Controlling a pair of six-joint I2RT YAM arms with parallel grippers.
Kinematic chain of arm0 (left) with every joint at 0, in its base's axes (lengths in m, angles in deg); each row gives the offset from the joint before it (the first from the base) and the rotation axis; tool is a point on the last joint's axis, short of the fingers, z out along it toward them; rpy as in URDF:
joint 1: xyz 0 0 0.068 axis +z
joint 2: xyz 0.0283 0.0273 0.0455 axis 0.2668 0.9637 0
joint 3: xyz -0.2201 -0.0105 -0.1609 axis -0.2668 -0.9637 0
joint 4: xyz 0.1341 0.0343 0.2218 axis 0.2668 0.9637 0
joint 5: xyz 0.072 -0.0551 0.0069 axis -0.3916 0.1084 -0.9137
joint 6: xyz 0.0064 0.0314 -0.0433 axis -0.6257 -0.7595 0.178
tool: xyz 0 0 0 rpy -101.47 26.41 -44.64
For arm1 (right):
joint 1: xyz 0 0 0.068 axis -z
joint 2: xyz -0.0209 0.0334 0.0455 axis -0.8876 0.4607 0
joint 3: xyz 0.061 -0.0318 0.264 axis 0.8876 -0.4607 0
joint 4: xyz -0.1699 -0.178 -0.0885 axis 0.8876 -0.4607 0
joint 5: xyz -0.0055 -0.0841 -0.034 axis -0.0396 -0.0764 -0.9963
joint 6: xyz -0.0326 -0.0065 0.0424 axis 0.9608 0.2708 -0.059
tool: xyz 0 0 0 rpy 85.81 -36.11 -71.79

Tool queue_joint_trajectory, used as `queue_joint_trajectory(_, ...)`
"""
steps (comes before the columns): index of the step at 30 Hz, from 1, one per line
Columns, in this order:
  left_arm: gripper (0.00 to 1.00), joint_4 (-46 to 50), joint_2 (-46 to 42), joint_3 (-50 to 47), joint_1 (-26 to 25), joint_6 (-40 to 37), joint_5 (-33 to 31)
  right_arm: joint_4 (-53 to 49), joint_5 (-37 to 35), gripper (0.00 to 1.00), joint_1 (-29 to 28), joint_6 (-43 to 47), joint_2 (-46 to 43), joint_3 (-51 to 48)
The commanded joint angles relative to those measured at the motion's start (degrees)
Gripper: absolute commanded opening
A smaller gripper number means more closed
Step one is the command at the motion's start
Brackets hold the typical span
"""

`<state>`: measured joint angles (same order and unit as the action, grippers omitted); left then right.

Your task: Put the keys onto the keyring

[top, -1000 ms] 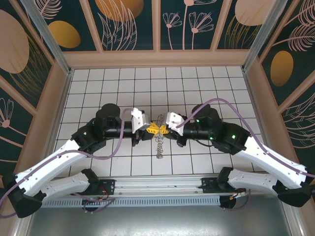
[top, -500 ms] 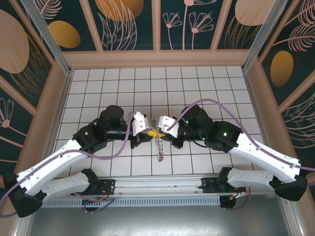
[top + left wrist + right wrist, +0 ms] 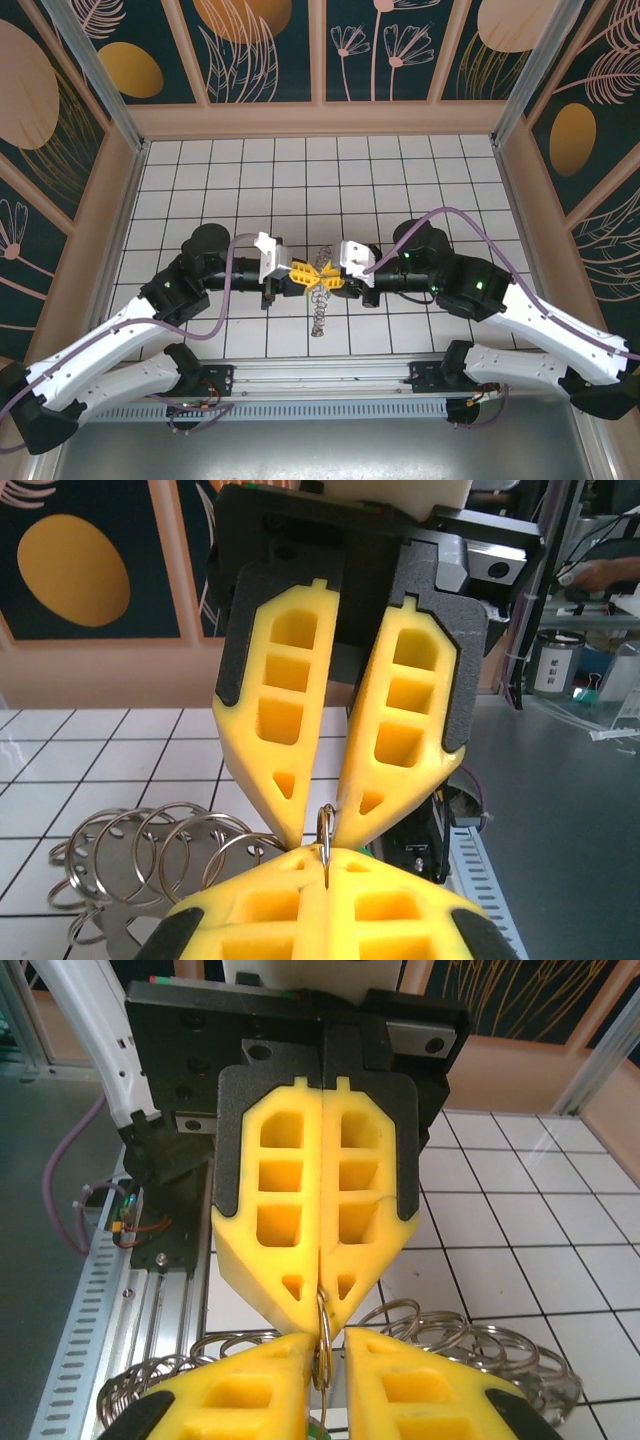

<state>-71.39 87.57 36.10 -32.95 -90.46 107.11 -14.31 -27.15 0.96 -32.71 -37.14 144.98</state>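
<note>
My left gripper [image 3: 304, 271] and right gripper [image 3: 332, 277] meet tip to tip above the tiled floor. A thin silvery keyring [image 3: 326, 825] stands edge-on between them. The left gripper [image 3: 326, 860] is shut on the ring's edge. My right gripper [image 3: 326, 1348] has its jaws slightly apart, with the keyring [image 3: 322, 1322] in the gap, against one finger [image 3: 262, 1380]. A pale-green scrap, apparently the key [image 3: 316, 1428], peeks out under the ring; the rest is hidden by my fingers.
A string of loose silvery rings [image 3: 320, 308] trails from the grippers toward the near edge, spreading to both sides [image 3: 140, 842] [image 3: 470, 1342]. A slotted metal rail [image 3: 320, 408] runs along the front, and wooden walls [image 3: 320, 120] enclose the floor.
The grippers closed in tip to tip, then shifted a little nearer with the ring. The left arm drew back leftward. The right jaws, shut before, have parted slightly.
</note>
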Motion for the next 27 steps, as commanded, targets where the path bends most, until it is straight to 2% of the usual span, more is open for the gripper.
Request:
queue_joint_trajectory(1, 0.0, -10.4, -1.5, 0.3, -0.9, 2.0, 4.7, 4.0, 0.2, 0.16, -0.5, -1.1, 0.4, -1.7)
queue_joint_trajectory(10, 0.0, -13.6, -2.8, -0.5, -0.9, 3.8, 5.7, 6.9, -0.5, 0.16, -0.5, -2.4, -2.3, -3.2)
queue_joint_trajectory(14, 0.0, -16.6, -2.6, -1.6, -0.9, 5.2, 6.5, 8.8, -0.7, 0.09, -0.2, -2.8, -3.3, -4.0)
queue_joint_trajectory(16, 0.0, -17.2, -2.1, -1.7, -0.9, 5.5, 6.9, 9.4, -0.3, 0.02, -0.1, -2.8, -3.4, -4.1)
queue_joint_trajectory(18, 0.0, -16.6, -1.6, -1.4, -0.9, 5.5, 6.8, 9.4, -0.4, 0.0, -0.1, -2.5, -3.2, -3.9)
queue_joint_trajectory(21, 0.0, -11.5, -0.9, 0.2, -0.8, 3.5, 5.1, 9.2, -1.7, 0.0, 0.1, -1.9, -3.1, -3.4)
queue_joint_trajectory(24, 0.01, -0.1, 1.1, 4.5, -0.8, -1.6, -0.6, 6.3, -3.8, 0.0, 0.1, -0.6, -1.4, -1.6)
queue_joint_trajectory(27, 0.08, 6.3, 2.6, 6.8, -0.9, -4.1, -3.8, 1.9, -6.2, 0.0, 0.0, 0.8, 1.9, 1.0)
